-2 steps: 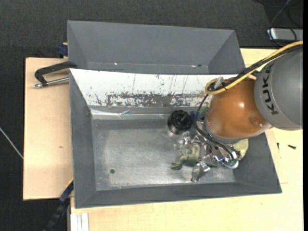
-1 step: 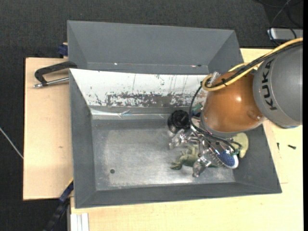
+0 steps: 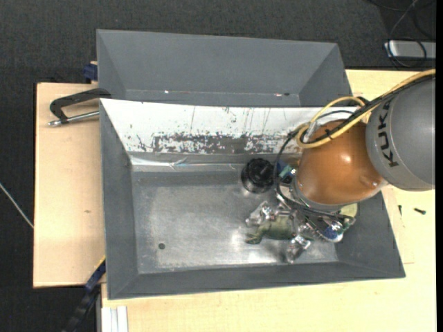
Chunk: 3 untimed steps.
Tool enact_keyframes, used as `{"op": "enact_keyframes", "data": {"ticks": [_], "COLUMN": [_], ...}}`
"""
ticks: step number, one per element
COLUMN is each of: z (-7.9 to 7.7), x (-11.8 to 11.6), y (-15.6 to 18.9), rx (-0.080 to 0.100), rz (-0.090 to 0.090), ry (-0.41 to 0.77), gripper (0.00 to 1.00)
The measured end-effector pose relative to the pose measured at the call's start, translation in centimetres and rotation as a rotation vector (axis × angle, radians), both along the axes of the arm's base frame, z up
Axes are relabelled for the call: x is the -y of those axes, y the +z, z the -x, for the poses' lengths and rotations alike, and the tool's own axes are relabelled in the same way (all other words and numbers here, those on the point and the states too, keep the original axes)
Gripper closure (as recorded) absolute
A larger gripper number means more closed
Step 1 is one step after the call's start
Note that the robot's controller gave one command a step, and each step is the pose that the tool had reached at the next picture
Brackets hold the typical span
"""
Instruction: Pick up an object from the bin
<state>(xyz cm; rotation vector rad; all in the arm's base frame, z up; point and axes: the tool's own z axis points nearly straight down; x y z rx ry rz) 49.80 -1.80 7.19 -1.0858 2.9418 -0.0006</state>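
My gripper [image 3: 289, 228] is low over the bin floor at the front right, under the arm's orange cover. Right by it lies a small olive-green thing [image 3: 272, 233] with silvery parts beside it; where gripper metal ends and loose thing begins is unclear. A black round thing like a cap or knob [image 3: 257, 173] sits just behind and left of the gripper, near the back wall. A small blue and silver thing [image 3: 333, 233] lies to the gripper's right, partly under the cover.
The arm and its orange cover with cables hang over the right part of the bin and hide the floor there. The back wall is scuffed and shiny. The left half of the floor is bare grey metal.
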Motion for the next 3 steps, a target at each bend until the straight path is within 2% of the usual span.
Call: {"op": "enact_keyframes", "data": {"ticks": [1, 2, 3], "z": [0.3, 0.2, 0.0], "x": [-2.8, -2.9, -3.0], "y": [0.0, 0.1, 6.6], "rx": [-0.001, 0.006, 0.006], "rz": [0.002, -0.001, 0.0], "ry": [-0.013, -0.012, -0.014], "gripper": [0.0, 1.0, 1.0]}}
